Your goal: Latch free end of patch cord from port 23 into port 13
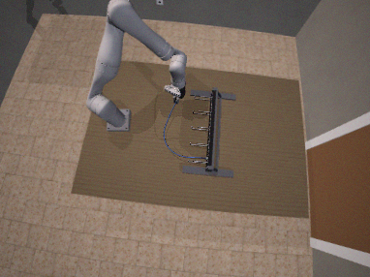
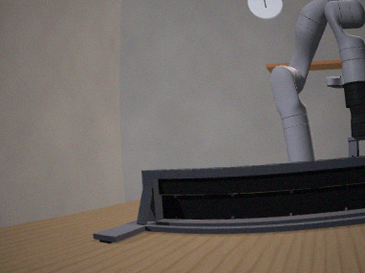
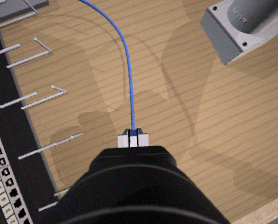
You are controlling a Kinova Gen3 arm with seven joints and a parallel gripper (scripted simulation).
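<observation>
Arm: one grey arm, its base (image 3: pixel 240 25) bolted to the tabletop (image 1: pixel 271 174).
Tool: one tool (image 3: pixel 133 142), closed tight on the plug (image 3: pixel 133 138) of the blue cord (image 3: pixel 127 65).
Plug: one white plug, held up off the tabletop, near the rack's far end.
Cord: one blue cord, bending from the plug back to the rack's near end.
Rack: one dark rack (image 1: pixel 212 131), standing on two flat feet.
Metal hooks: five show in the top view, sticking out of the rack toward the arm.
</observation>
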